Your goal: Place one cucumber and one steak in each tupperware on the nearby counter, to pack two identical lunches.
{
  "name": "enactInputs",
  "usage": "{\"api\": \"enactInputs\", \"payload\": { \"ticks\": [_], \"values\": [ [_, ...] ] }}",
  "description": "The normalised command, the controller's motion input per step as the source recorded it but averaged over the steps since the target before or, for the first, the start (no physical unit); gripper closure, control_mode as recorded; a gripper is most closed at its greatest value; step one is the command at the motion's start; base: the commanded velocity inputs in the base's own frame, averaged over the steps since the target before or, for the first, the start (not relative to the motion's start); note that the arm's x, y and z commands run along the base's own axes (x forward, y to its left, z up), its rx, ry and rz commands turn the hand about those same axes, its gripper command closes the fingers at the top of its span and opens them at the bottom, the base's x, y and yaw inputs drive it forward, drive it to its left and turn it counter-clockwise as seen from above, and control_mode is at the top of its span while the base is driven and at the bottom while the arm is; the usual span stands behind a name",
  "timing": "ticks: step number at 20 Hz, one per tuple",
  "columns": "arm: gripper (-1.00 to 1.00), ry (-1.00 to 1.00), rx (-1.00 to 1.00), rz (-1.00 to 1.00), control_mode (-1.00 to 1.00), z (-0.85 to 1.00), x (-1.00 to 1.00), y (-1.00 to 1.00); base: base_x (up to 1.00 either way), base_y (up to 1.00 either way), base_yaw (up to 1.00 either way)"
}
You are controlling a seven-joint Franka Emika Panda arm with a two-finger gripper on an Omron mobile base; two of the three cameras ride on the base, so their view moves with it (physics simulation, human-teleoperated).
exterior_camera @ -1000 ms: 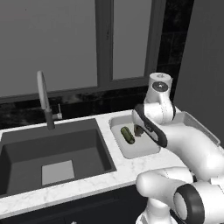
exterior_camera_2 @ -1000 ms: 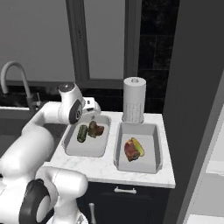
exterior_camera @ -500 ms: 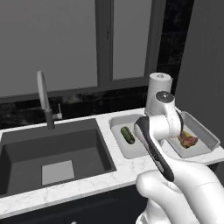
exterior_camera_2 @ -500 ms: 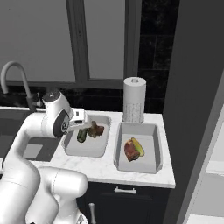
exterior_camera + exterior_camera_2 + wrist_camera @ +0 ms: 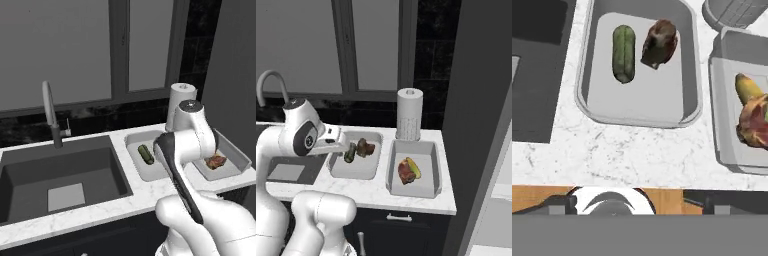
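Note:
Two light grey tupperware stand side by side on the counter. The left tupperware [image 5: 587, 100] [image 5: 338, 172] [image 5: 137, 172] holds a dark green cucumber [image 5: 624, 52] [image 5: 350, 152] [image 5: 146, 154] and a reddish-brown steak [image 5: 660, 42] [image 5: 366, 148]. The right tupperware [image 5: 724, 145] [image 5: 428, 150] [image 5: 240, 155] holds a yellowish cucumber [image 5: 747, 87] [image 5: 415, 168] and a steak [image 5: 757, 122] [image 5: 405, 171] [image 5: 216, 161]. My gripper [image 5: 634, 205] [image 5: 342, 141] hangs open above the counter's front edge, at the near left of the left tupperware, holding nothing.
A paper towel roll [image 5: 409, 114] [image 5: 181, 100] stands behind the right tupperware. The dark sink basin [image 5: 60, 175] [image 5: 537, 75] with its faucet [image 5: 50, 112] lies to the left. A tall dark cabinet [image 5: 481, 100] walls off the right.
The arm has drawn back from over the left tupperware, toward the counter's front and left. The gripper stays open and both tupperware keep their contents.

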Motion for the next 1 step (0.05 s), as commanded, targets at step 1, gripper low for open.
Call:
{"api": "enactInputs", "payload": {
  "ticks": [1],
  "values": [
    [-1.00, 0.00, 0.00, 0.00, -1.00, 0.55, -0.74, -0.21, 0.00, 0.00, 0.00]
  ]
}}
